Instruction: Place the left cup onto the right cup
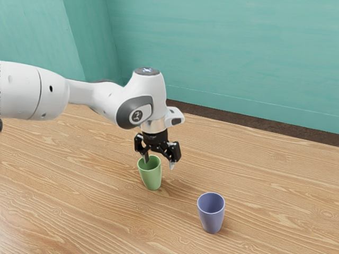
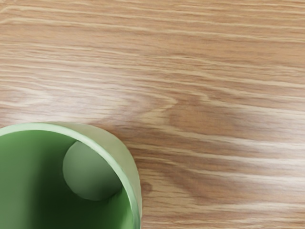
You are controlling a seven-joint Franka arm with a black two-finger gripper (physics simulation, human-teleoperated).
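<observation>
- Exterior view: the green cup stands upright on the desk, mouth up, long axis vertical. That's your left cup.
- Jaws hang straight over the green cup, pointing down. One finger dips at or inside its rim; the other hangs outside the wall on the exterior view's right side, with a visible gap to the cup.
- Jaws read as released: spread, straddling the cup's wall, not clamped on it.
- The blue-purple cup is well apart from the green cup, toward the exterior view's right and nearer the camera. It is upright, mouth up.
- The arm comes in from the exterior view's left of the green cup.
- My read: you're at the grasp step. Close on the wall first; lift and carry are not yet done.
- The green cup looks tapered, narrower at the base, smooth and thin-walled, so a rim pinch may slip or tip it.
- Wrist view: the green cup sits right under the hand. You look down into its mouth, with the round pale base visible inside.
- Bare wood-grain desk lies beyond the green cup's rim.
</observation>
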